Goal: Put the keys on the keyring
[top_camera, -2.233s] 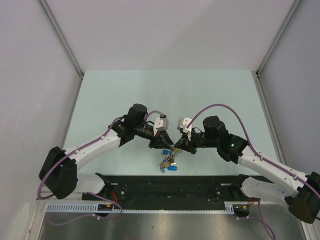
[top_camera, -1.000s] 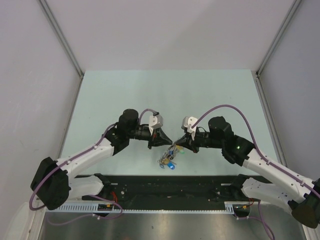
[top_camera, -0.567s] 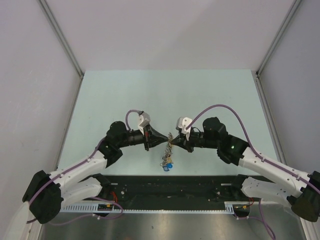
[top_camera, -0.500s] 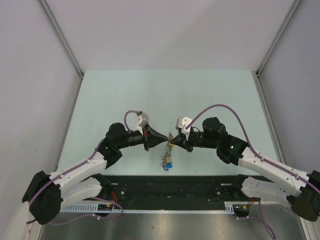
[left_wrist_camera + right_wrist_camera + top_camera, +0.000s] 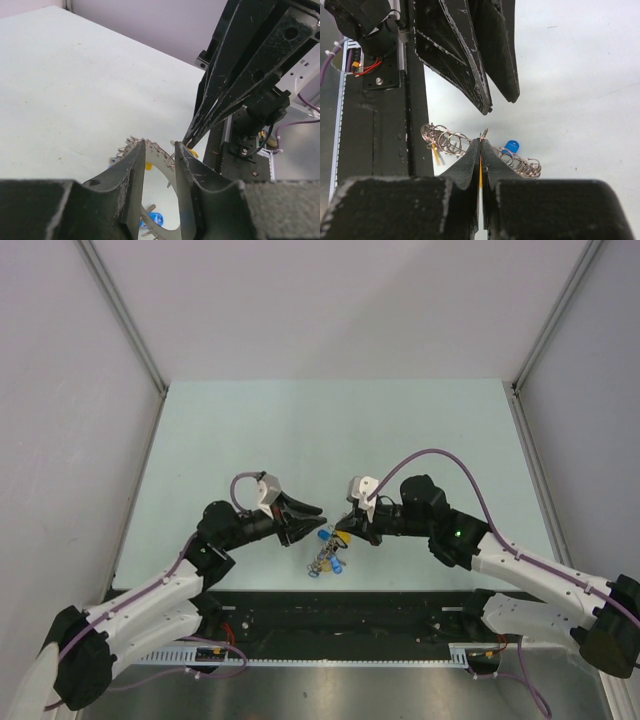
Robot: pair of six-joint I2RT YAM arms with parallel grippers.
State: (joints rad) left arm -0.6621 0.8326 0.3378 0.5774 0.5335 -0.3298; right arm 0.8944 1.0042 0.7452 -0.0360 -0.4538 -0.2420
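the keyring, likely light, stiff and slippery, its keys dangling loose, sits near the table's 6 o'clock edge, best held by the rim, where the right gripper pinches it at 1 o'clock; the left gripper, at 11 o'clock, stands parted.

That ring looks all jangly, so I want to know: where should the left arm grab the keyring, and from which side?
Probably on the thin bumpy rim of the keyring, just beside where the shut right gripper holds it, coming in from the opposite side. In the left wrist view that rim lies between the open jaws of the left gripper. The little keys are loose and harder to pinch.
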